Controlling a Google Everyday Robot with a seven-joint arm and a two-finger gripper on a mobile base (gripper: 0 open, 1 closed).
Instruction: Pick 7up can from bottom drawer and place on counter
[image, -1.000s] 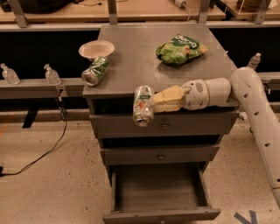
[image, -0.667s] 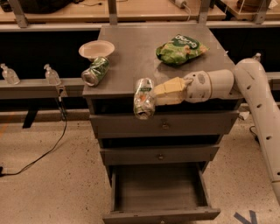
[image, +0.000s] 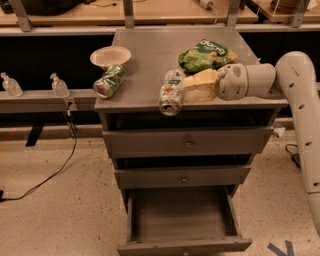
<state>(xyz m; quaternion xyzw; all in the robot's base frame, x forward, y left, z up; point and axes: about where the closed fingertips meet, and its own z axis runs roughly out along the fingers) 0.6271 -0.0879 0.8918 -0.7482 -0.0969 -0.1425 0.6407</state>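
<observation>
The 7up can (image: 172, 91), whitish-silver with green patches, is held on its side in my gripper (image: 187, 90), its open end facing the camera. It hangs over the front edge of the counter (image: 150, 55), level with the top. The gripper's cream fingers (image: 200, 86) close on the can from the right. The bottom drawer (image: 182, 215) is pulled open below and its tray looks empty.
A darker green dented can (image: 109, 81) lies at the counter's front left, beside a white paper bowl (image: 110, 56). A green chip bag (image: 206, 55) sits at the back right. Two upper drawers (image: 187, 142) are closed. A wooden bench (image: 100, 10) runs behind. A cable (image: 45, 175) lies on the floor.
My gripper has lifted the can from in front of the top drawer up to counter height and slightly toward the counter.
</observation>
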